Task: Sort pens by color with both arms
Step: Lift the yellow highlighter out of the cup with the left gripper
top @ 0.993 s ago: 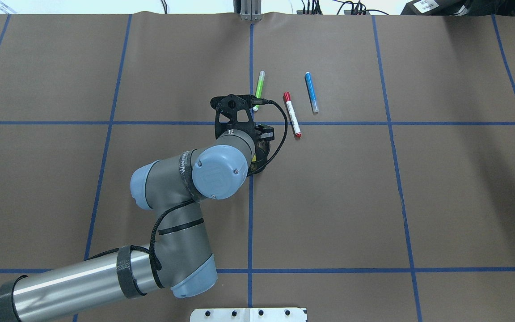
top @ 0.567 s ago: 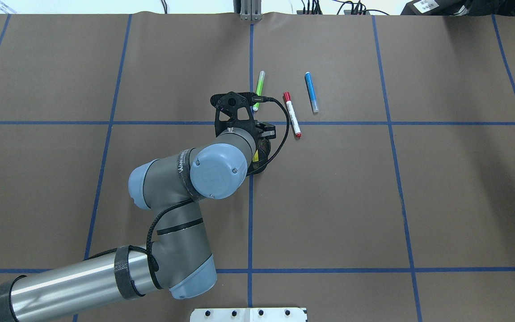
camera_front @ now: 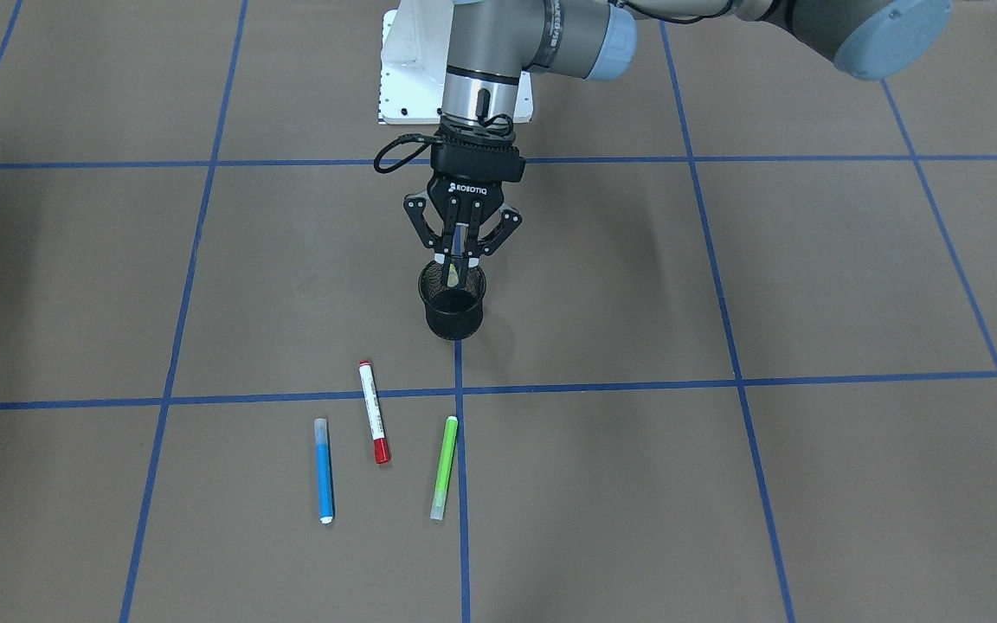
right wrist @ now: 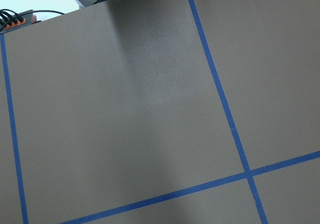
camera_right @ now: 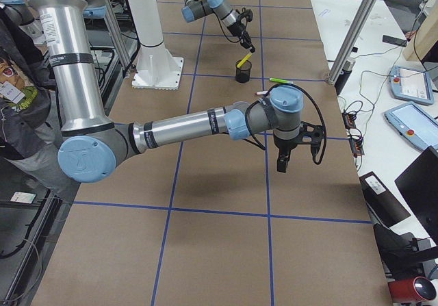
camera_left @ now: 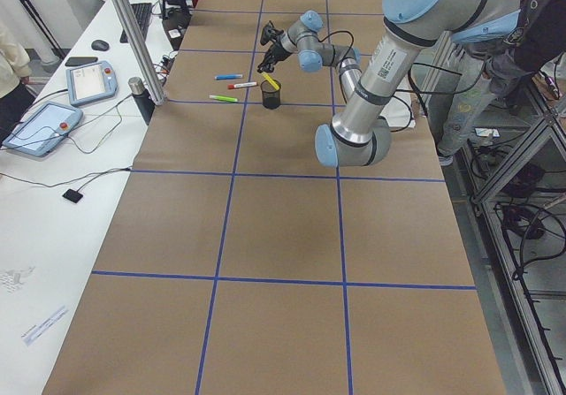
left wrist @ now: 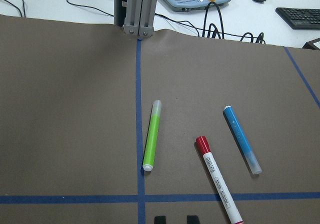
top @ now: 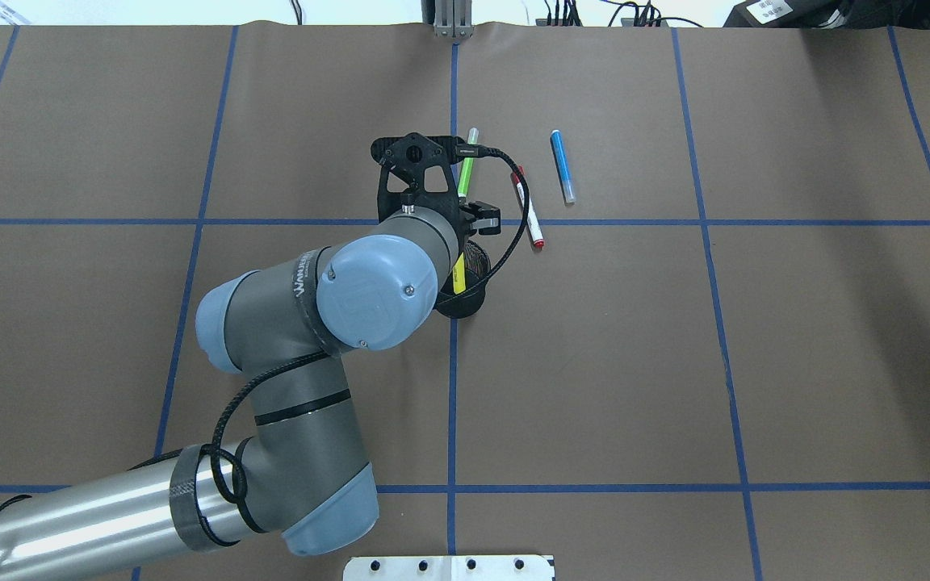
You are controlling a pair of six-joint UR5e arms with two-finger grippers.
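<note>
Cup of black mesh [camera_front: 455, 322] holds a leaning yellow marker pen [top: 458, 275]; my left gripper [camera_front: 460, 258] hangs above, jaws closed on the pen.

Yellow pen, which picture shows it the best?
The exterior left view: the yellow pen leans out of the cup with nothing in front. Exterior right shows it leaning too. Overhead, the left arm hides most of it. Front-facing shows only a sliver inside the cup. The wrist views miss it.
</note>
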